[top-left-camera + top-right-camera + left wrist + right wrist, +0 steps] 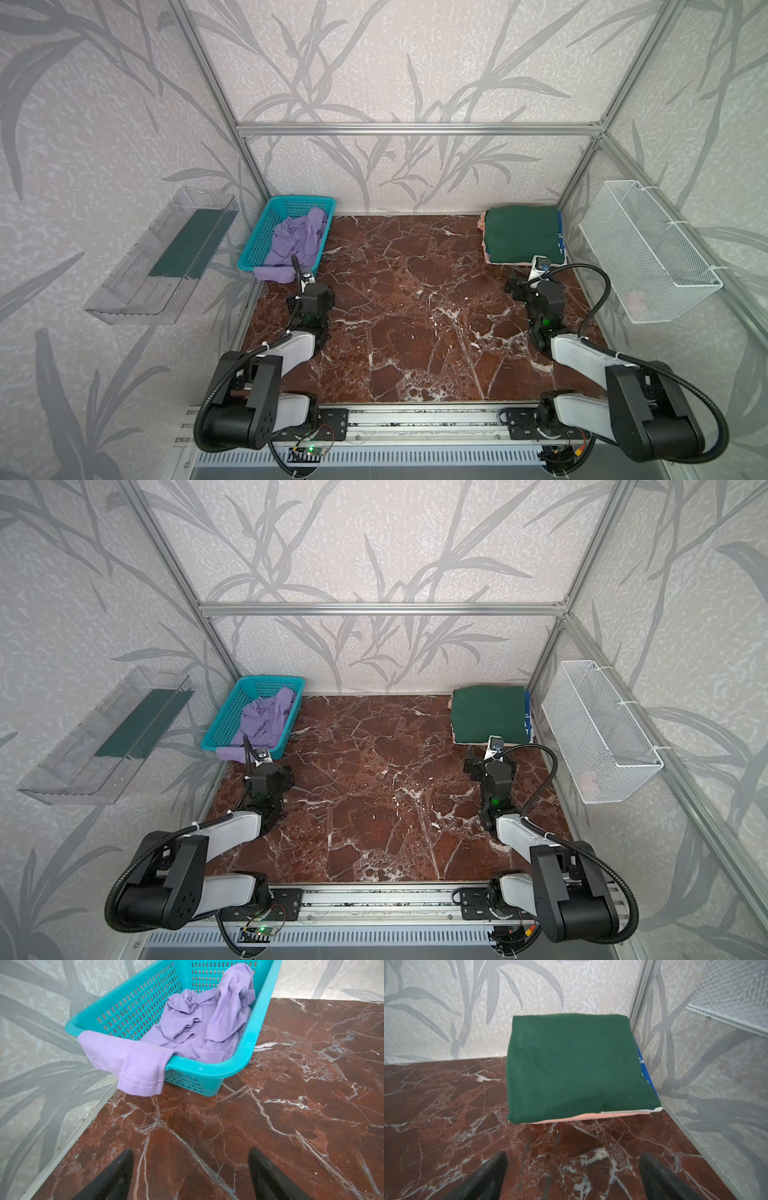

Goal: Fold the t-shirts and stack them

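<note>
Left gripper (191,1149), right gripper (574,1153) black, tapered; arms (257,386) black joints, grey links, ribbed cables.

Matt cloth t-shirt (207,1028); glossy plastic basket (257,1022)

Over in the far right corner of the tabletop (446,1115), the dark green t-shirt (571,1068) sits folded into a neat flat rectangle, right on top of the stack. Peeking out under its near edge is a thin strip of the peach t-shirt (571,1119). Along the side by the tabletop's right edge there's a sliver of the royal blue t-shirt (642,1066) with bits of white lettering. Across at the far left corner, the lavender t-shirt (207,1028) lies crumpled and unfolded in the turquoise basket (249,1043), one hemmed part draped over the basket's near rim, hanging above the tabletop.
</note>
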`<state>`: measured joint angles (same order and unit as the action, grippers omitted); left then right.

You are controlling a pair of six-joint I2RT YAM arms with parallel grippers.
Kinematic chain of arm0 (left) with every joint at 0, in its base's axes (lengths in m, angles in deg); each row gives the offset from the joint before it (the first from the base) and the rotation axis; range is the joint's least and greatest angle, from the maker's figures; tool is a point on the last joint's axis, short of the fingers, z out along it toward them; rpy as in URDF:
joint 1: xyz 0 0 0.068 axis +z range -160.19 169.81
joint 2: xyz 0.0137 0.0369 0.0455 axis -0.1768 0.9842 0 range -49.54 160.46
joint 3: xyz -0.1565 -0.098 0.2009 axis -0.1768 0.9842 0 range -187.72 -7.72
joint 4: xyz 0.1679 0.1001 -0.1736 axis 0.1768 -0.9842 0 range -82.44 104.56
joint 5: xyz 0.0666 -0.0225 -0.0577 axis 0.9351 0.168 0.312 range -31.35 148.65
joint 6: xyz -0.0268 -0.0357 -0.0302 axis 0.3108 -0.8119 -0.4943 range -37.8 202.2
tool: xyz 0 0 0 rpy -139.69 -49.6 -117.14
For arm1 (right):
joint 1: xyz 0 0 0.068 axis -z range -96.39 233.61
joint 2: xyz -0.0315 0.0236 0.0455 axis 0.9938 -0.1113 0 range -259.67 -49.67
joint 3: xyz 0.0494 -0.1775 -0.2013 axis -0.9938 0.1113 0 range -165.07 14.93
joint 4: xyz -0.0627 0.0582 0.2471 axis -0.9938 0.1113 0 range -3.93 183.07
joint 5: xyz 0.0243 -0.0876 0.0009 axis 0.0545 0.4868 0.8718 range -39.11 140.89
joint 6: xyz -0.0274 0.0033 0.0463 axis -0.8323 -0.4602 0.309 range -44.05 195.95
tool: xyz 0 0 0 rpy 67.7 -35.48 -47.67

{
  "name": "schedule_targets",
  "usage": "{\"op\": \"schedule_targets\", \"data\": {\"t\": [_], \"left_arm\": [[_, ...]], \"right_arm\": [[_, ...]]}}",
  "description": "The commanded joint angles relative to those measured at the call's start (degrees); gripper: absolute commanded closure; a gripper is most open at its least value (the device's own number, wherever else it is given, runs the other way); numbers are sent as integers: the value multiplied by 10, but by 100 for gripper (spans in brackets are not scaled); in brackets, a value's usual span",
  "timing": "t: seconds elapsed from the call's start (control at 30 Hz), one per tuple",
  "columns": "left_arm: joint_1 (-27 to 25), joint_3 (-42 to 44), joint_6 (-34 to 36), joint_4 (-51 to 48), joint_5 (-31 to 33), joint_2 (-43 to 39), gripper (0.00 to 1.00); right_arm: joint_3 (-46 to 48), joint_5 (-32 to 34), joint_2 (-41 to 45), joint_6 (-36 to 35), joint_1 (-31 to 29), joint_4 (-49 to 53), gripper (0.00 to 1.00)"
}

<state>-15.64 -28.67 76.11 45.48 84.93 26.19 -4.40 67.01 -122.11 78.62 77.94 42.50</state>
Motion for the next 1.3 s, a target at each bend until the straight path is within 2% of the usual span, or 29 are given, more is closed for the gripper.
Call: {"op": "schedule_targets", "data": {"t": [0.0,0.1,0.17,0.2,0.33,0.43,0.47,0.53,0.57,0.67,0.73,0.8,0.9,0.93,0.97,1.1,1.17,1.27], "left_arm": [[8,-20,49,74,-33,24,13],[10,-13,65,112,-54,34,12],[27,9,44,150,-91,34,12],[38,22,36,183,-120,45,12],[61,56,37,391,-146,163,11],[67,-4,13,178,-149,107,10],[69,-14,19,191,-157,123,9],[70,4,31,263,-165,146,6],[70,0,25,236,-165,137,6],[69,-6,25,221,-164,133,5],[69,0,32,251,-165,142,4],[69,-3,31,232,-170,137,1],[69,-3,42,238,-194,139,1],[69,-4,47,235,-211,139,1],[69,-4,47,240,-213,140,1],[69,-3,47,238,-213,140,1],[69,-3,47,239,-213,141,1],[69,-3,47,238,-213,140,1]], "right_arm": [[-10,15,-2,-8,0,-13,1],[-3,18,-7,-11,0,-17,1],[15,8,-18,-15,0,-44,1],[18,5,-21,-13,0,-45,1],[39,4,-57,-19,0,-112,1],[46,-9,-116,-19,0,-182,1],[49,-32,-145,-31,0,-224,1],[29,-62,-173,-41,-1,-199,1],[11,-62,-196,-42,0,-206,1],[-37,-65,-148,-31,-2,-33,1],[-30,-67,-155,-38,-3,-63,1],[-3,-67,-191,-52,-4,-174,1],[-9,-56,-169,-41,-6,-123,1],[-10,-62,-177,-45,-6,-134,1],[-4,-63,-189,-53,-7,-167,1],[14,-94,-189,-65,-8,-197,1],[9,-110,-188,-69,-7,-188,1],[-22,-146,-184,-79,-7,-121,1]]}}
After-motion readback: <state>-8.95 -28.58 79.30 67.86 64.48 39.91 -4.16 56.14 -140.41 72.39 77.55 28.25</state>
